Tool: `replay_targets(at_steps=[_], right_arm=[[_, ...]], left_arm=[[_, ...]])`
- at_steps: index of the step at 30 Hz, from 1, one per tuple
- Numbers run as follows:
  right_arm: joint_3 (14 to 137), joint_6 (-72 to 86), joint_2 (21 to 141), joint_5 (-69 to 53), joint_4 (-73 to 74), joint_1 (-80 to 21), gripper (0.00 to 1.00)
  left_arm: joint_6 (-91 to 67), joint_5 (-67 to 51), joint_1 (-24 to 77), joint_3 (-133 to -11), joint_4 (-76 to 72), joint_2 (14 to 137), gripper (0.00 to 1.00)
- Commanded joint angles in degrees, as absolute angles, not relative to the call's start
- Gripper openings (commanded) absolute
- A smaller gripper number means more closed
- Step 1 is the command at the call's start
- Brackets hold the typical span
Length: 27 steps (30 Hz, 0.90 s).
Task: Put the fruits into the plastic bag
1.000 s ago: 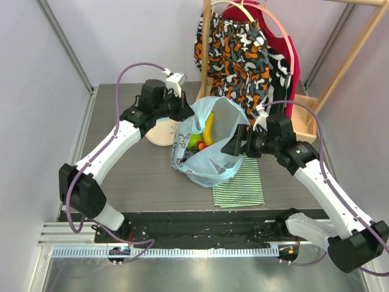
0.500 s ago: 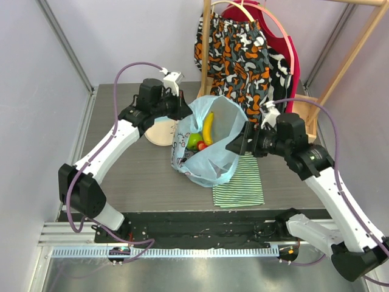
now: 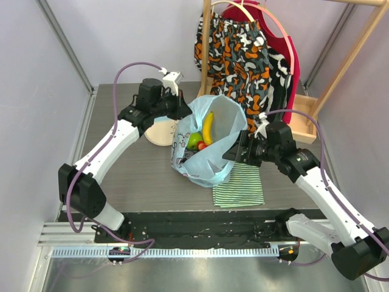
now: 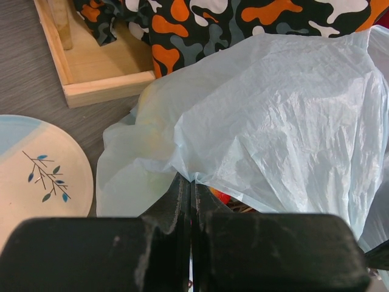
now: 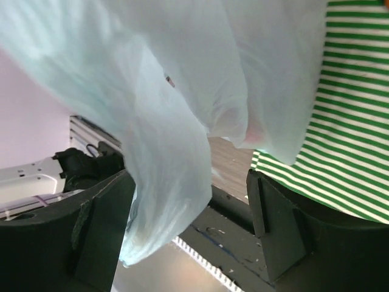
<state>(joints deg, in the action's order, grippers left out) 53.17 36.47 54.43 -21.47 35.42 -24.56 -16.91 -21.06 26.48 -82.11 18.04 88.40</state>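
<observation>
Seen from above: a grey wood-grain table [image 3: 134, 176] between pale lilac walls [image 3: 121, 36], with a wooden rack [image 3: 207, 36] at the back draped in orange, black and white camouflage cloth [image 3: 237, 55]. At the table's middle, the light-blue plastic bag [image 3: 209, 161], upright and open-mouthed. Inside it, a yellow banana [image 3: 208, 126] on end, a green apple [image 3: 194, 141] below, and a red strawberry [image 3: 201, 146] touching the apple. Just left of the bag, a pale round plate [image 3: 163, 132]. Under the bag's near right side, a green-and-white striped cloth [image 3: 240, 185]. Left gripper [image 3: 184, 109] at the bag's far-left rim, holding it up. Right gripper [image 3: 234, 151] against the bag's right wall, over the cloth's far edge.

From the left wrist: the same grey tabletop, with a corner of a wooden base frame [image 4: 103, 85] and the camouflage cloth behind. Jaws pressed together, pinching a gathered fold of the bag's film. Crinkled plastic billowing up and to the right. A spot of red just right of the jaws, too hidden to name. Leaf-sketched plate at lower left, just beside the bag.

From the right wrist: jaws spread wide, dark fingers [image 5: 100, 225] far apart at either side. Between them a loose hanging fold of the bag, nearer the left-hand finger, clamped by neither. Striped cloth at the right, behind the film.
</observation>
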Motion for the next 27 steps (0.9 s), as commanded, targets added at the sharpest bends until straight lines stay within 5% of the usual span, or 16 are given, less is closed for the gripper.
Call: replay_targets(at_steps=[1, 5, 9, 10, 20, 27], right_arm=[[51.42, 41.92, 53.7, -26.37, 24.79, -26.63, 0.82], [49.66, 43.15, 55.54, -23.56, 22.69, -32.59, 0.71], [54.56, 42.02, 59.4, -21.89, 21.09, -36.11, 0.05], [56.41, 41.32, 59.85, -21.71, 21.09, -36.12, 0.01], [96.37, 27.61, 67.39, -15.73, 24.34, -36.04, 0.01], [106.61, 25.93, 79.79, -19.86, 24.08, -35.6, 0.01]], left_arm=[[-17.58, -21.89, 25.75, -82.62, 16.7, 87.45, 0.0], [-17.58, -22.06, 25.49, -82.53, 16.96, 87.45, 0.0], [-19.59, -24.34, 24.52, -82.53, 17.05, 85.88, 0.0], [-20.38, -25.82, 24.17, -82.44, 16.7, 85.09, 0.0], [-34.44, -34.26, 8.2, -79.81, 12.4, 68.12, 0.0], [-34.02, -34.29, -2.89, -82.08, 18.44, 65.74, 0.0]])
